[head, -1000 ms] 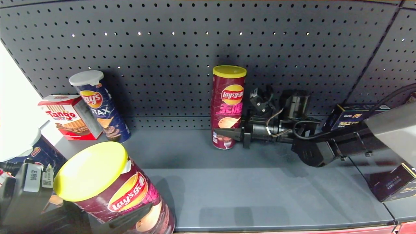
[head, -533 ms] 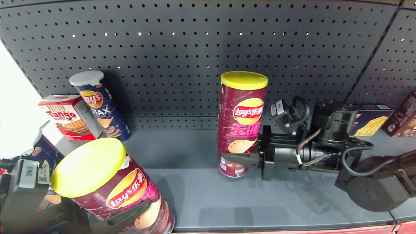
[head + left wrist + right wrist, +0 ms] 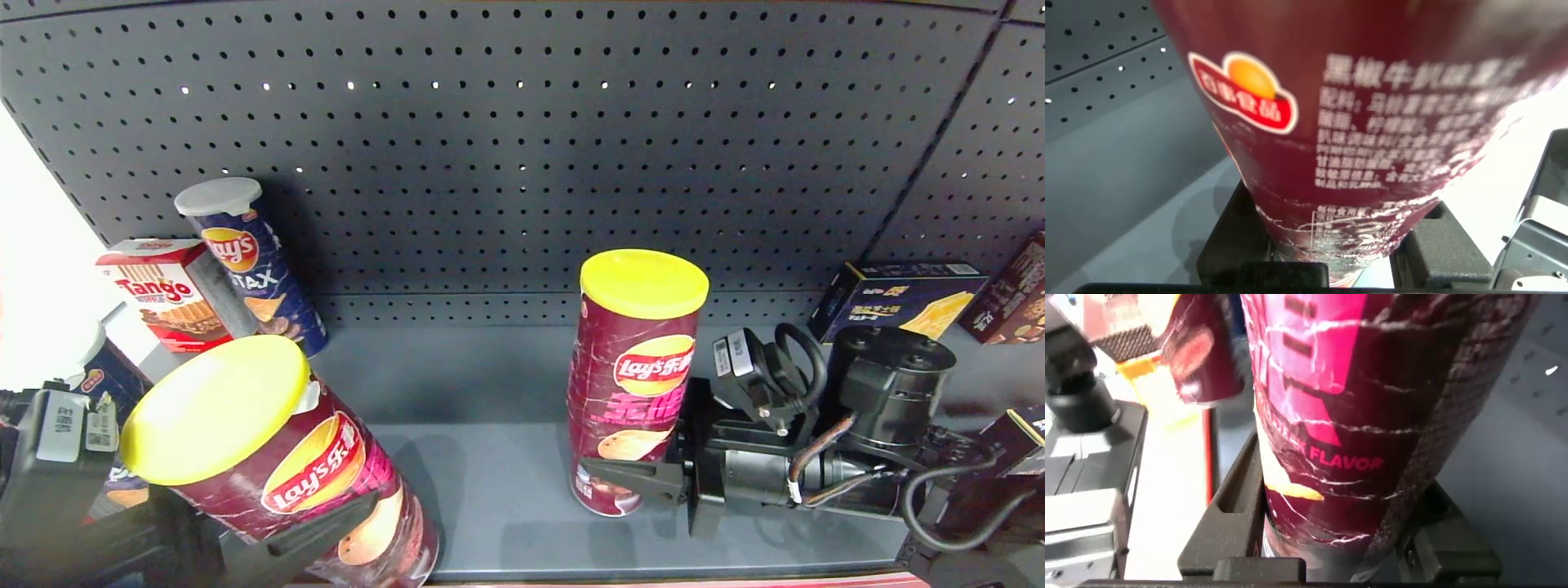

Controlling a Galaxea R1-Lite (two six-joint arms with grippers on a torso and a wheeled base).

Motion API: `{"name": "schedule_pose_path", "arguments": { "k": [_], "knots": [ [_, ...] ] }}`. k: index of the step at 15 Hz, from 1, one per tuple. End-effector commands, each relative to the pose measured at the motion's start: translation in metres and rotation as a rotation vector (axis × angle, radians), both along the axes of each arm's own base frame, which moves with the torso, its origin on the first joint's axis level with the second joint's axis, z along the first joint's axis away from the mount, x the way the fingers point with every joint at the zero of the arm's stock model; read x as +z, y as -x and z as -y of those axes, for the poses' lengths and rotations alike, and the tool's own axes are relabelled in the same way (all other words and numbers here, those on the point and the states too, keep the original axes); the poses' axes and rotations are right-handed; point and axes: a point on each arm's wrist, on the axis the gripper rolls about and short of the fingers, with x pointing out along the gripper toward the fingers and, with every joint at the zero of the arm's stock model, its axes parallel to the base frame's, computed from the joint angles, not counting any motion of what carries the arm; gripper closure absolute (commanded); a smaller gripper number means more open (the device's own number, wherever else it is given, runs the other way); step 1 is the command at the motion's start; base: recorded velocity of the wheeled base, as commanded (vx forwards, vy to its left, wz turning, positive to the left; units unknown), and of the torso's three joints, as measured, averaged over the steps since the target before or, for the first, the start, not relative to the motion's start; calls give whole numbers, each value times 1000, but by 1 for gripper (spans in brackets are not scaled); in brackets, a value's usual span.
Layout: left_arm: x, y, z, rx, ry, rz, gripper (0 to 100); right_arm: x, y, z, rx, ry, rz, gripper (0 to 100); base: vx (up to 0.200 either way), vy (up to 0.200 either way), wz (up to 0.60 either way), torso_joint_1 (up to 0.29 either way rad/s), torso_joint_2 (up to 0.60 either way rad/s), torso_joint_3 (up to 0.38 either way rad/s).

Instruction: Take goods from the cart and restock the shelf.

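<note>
Maroon yellow-lidded chip can [image 3: 635,384] held upright near the grey shelf's [image 3: 490,482] front edge, right pincer [image 3: 622,483] clenched low on it, left pincer [image 3: 1327,261] gripping its twin [image 3: 269,465] — crooked release could topple it off.

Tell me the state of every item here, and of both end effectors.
right can: upright, lid on, gripped near its base
left can: lid on, gripped
blue can: standing, lid on, ungripped
wafer box: closed, standing
navy box: closed, lying down
right end effector: shut on right can
left end effector: shut on left can
</note>
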Motion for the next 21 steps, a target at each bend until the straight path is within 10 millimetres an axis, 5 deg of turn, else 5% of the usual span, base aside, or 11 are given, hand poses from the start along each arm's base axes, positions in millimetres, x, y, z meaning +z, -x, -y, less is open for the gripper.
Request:
{"name": "schedule_pose_path", "arguments": {
  "k": [1,13,14,21],
  "knots": [
    [1,0,0,0,3,4,100,-15,-3,-3,2,26,-31,100,0,0,0,0,0,0],
    [1,-1,0,2,3,4,100,-29,0,-17,5,58,-54,100,0,0,0,0,0,0],
    [1,-1,0,2,2,3,100,-29,0,-17,3,58,-54,0,0,0,0,0,0,0],
    [0,0,0,2,1,-2,100,-5,13,8,-98,18,2,0,0,0,0,0,0,0]
  ]
}}
